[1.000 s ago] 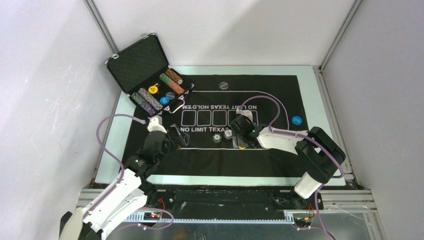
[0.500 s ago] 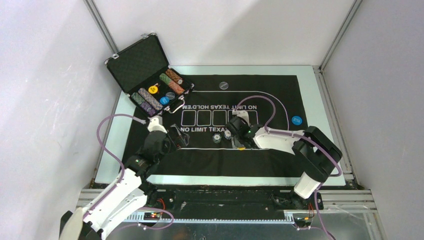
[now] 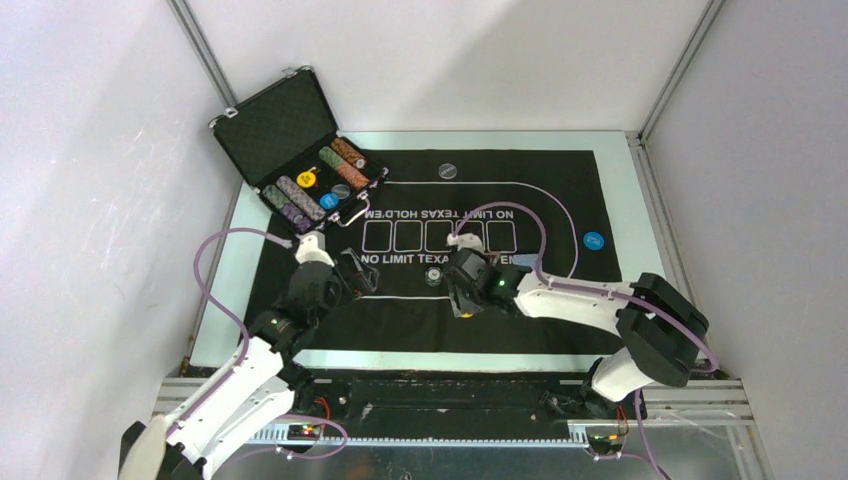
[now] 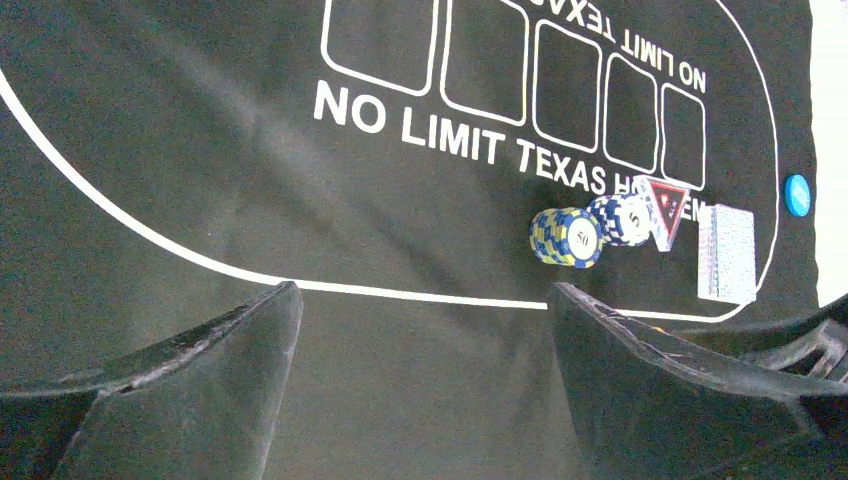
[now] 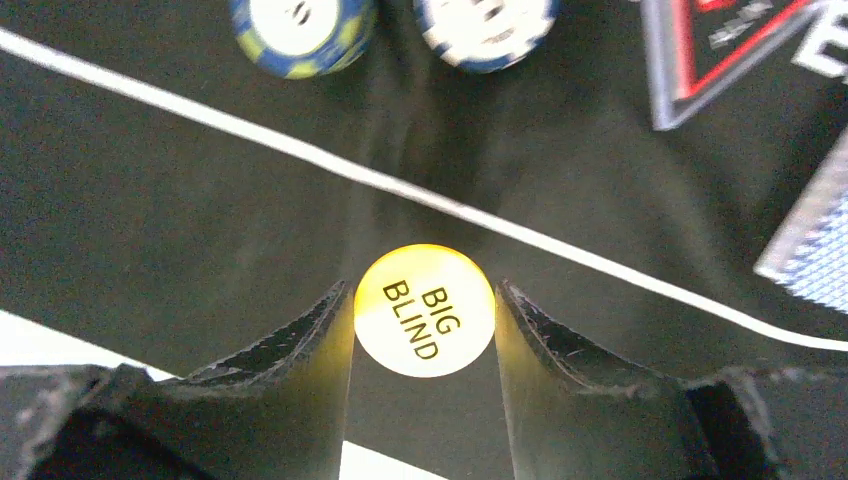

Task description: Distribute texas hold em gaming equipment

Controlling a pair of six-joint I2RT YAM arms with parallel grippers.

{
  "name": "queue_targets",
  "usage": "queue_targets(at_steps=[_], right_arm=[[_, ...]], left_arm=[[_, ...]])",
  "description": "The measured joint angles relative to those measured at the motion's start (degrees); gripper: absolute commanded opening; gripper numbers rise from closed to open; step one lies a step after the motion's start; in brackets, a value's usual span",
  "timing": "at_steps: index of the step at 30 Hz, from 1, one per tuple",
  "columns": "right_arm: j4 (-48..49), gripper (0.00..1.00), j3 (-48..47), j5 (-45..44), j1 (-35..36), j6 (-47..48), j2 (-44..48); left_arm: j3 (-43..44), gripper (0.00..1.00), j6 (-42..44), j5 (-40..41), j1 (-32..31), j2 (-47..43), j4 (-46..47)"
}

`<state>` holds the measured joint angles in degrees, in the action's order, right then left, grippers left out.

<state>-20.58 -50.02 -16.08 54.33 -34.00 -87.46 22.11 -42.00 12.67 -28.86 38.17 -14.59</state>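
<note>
Near frame centre, your right gripper (image 5: 425, 296) is pinching the yellow disc (image 5: 425, 312) over the mat (image 3: 560, 180); your left gripper (image 4: 425, 292) is hanging spread, empty. Chips (image 4: 567, 236), triangle (image 4: 665, 208), cards (image 4: 727, 252) and blue disc (image 3: 594, 240) are lying out; stacks (image 3: 298, 200) are sitting in the case (image 3: 275, 125), upper left.

Hold'em pieces laid along the mat, with one yellow disc gripped

The BIG BLIND disc (image 5: 424, 310), round and yellow, faces up between the right pincer's (image 5: 424, 292) fingers, touching both, just near of the black mat's (image 4: 200, 150) white line. Just beyond the line, left to right, are a yellow-and-blue chip stack (image 4: 566, 237), a blue-and-white chip stack (image 4: 620, 219) close beside it, the red-black triangle marker (image 4: 665, 208) and a squared deck of blue-backed cards (image 4: 727, 253). A blue disc (image 3: 593, 241) lies alone at the mat's right end and a black disc (image 3: 448, 171) at its far edge. Rows of chips (image 3: 345, 160), a second yellow disc (image 3: 307, 180) and a second blue disc (image 3: 328, 200) sit in the open case (image 3: 275, 125), far left.
</note>
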Motion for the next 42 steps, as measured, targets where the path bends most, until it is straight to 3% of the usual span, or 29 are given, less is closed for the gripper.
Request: queue_targets(at_steps=[6,14,19,24,29,35,42], right_arm=[[3.0,0.29,0.9,3.1,5.3,-0.1,-1.3],[5.8,0.39,0.9,4.3,6.8,-1.3,-5.5],[6.4,0.76,0.9,4.3,8.1,-1.2,-5.4],[6.8,0.98,0.9,4.2,8.5,-0.9,-5.3],[5.8,1.00,0.9,2.6,8.3,0.4,-0.7],[5.4,1.00,1.2,-2.5,6.3,1.2,14.2],[6.9,0.99,11.0,-3.7,-4.6,-0.5,34.2]], left_arm=[[0.0,1.00,0.0,-0.8,0.0,0.3,0.0],[0.0,1.00,0.0,-0.9,0.0,0.8,0.0],[0.0,1.00,0.0,-1.1,0.0,1.0,0.0],[0.0,1.00,0.0,-1.1,0.0,1.4,0.0],[0.0,1.00,0.0,-1.0,0.0,1.4,0.0],[0.0,1.00,0.5,-0.9,0.0,2.0,0.2],[4.5,1.00,2.7,-1.7,-0.9,10.5,0.0]])
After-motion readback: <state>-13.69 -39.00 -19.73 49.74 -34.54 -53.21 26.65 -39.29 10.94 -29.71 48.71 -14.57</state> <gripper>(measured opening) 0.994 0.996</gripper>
